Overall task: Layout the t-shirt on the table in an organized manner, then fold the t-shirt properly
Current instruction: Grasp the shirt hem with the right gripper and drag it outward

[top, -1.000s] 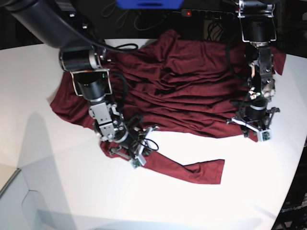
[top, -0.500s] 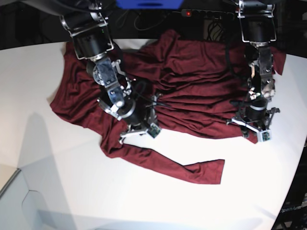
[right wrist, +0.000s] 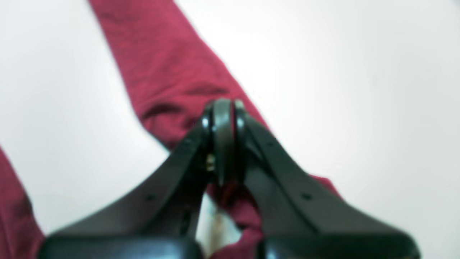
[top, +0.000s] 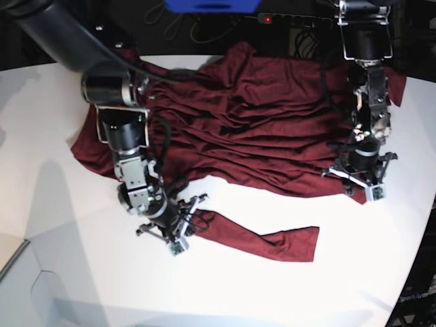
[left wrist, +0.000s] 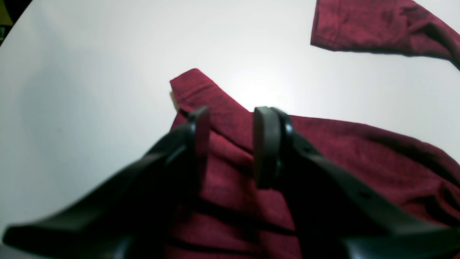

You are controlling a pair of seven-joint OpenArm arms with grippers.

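The maroon t-shirt [top: 259,116] sprawls rumpled across the upper middle of the white table [top: 61,272]. The right gripper [top: 172,231], lower left, pinches its sleeve, probably to spread it. The left gripper [top: 361,182], far right, straddles the hem, jaws parted.

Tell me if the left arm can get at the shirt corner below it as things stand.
Probably yes: the left gripper stands right over the t-shirt corner, jaws apart with cloth between them, and bare table and a sleeve lie beyond it.

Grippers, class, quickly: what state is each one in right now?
Left gripper: open, jaws apart over the t-shirt hem, holding nothing.
Right gripper: shut, with t-shirt fabric showing just below the tips; a grip cannot be told.
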